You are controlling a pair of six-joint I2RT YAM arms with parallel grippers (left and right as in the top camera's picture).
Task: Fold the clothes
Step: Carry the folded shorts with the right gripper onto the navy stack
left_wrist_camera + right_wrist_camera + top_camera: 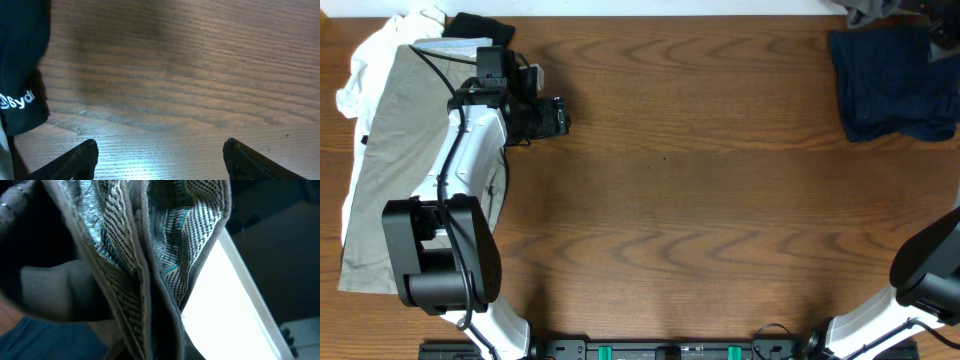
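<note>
Khaki-beige shorts (395, 170) lie flat along the table's (700, 200) left edge, at about 9 o'clock from its centre. A white garment (370, 60) is bunched against their top end and a black piece (480, 25) sits just beside that at about 10 o'clock. The left arm (450, 250) stretches up over the right side of the shorts. The left gripper (563, 115) points toward 3 o'clock over bare wood, with the black piece at its 10 o'clock and the shorts at its 8 o'clock. In the left wrist view its fingers (75, 160) stand wide apart with nothing between them, only wood grain below, and the black piece, bearing white lettering, hangs at the left edge of that view. A navy piece (890, 80) lies crumpled at about 2 o'clock from the table's centre, well apart from the left gripper. Grey shorts (872, 10) show just above it at the top edge. The right arm (930, 265) rises at 4 o'clock and leaves the overhead picture. The right gripper is closed; grey woven folds with a herringbone lining fill its wrist view and hide the fingers, so whether they pinch the cloth I cannot tell.
</note>
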